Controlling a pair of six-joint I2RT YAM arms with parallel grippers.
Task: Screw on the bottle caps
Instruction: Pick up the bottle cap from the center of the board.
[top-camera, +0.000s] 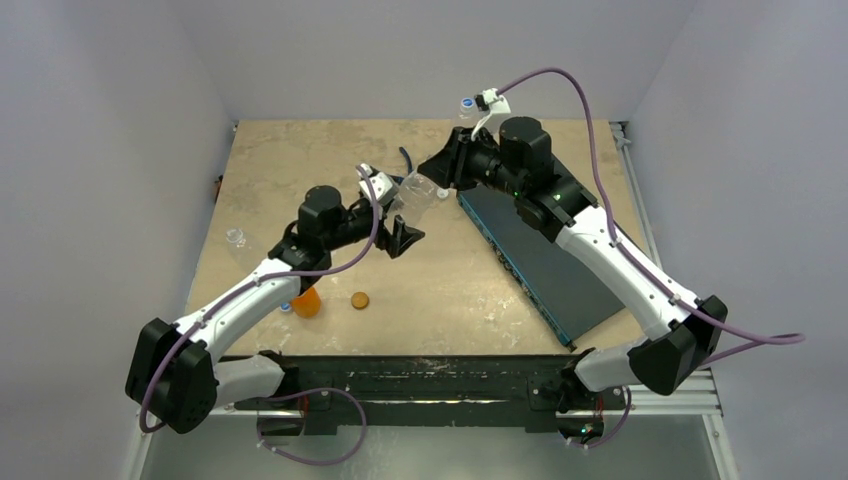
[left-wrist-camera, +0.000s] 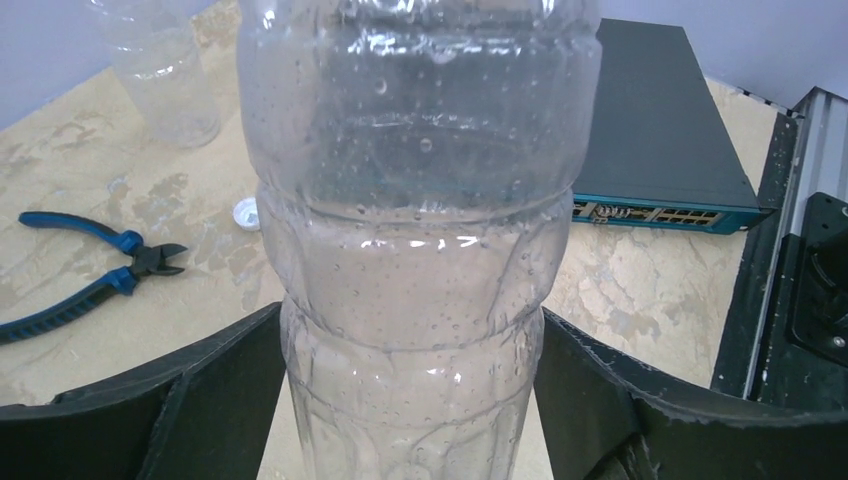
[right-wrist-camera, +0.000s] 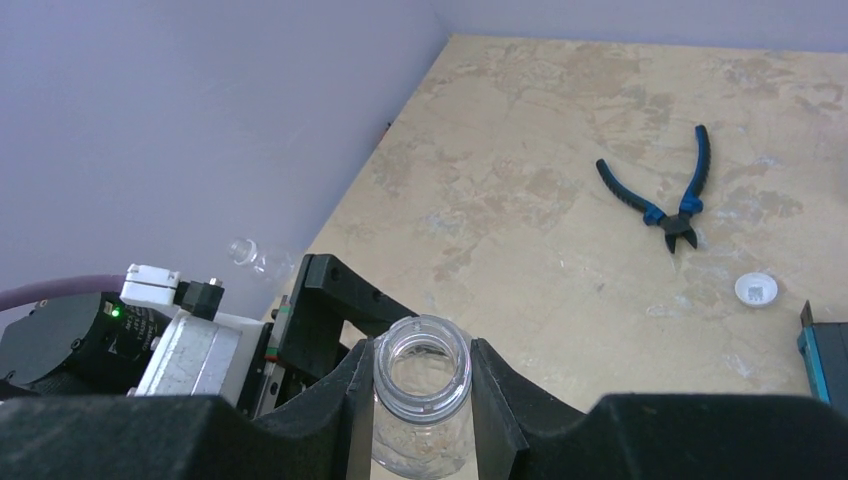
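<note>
Clamped tight on the neck of the clear bottle (left-wrist-camera: 420, 150) with the right gripper (right-wrist-camera: 421, 350), just under the open mouth. Held there to pass the bottle over to the left gripper. No cap on yet.

Down low, around the fat part of the bottle, the left gripper (left-wrist-camera: 410, 320), fingers (left-wrist-camera: 210, 400) spread wide, one on each side, right at the plastic. Can't tell whether pressing or only beside it. There to take the bottle over.

Found between the two arms, out over the table (top-camera: 300, 160), beside the dark flat box (left-wrist-camera: 650, 120). Bottom end hidden, but plainly lifted.

Held tilted, by the looks of it. Long way running at a slant, mouth on top, facing the right wrist camera.

Nearest loose cap: small white cap (right-wrist-camera: 756, 289), flat on the table near the blue-handled pliers (right-wrist-camera: 655, 213). Farther off, by the left arm, orange-brown cap (top-camera: 360, 299) beside the squat orange bottle (top-camera: 307, 301). Second see-through bottle (left-wrist-camera: 165, 70) toward the table's left edge.
</note>
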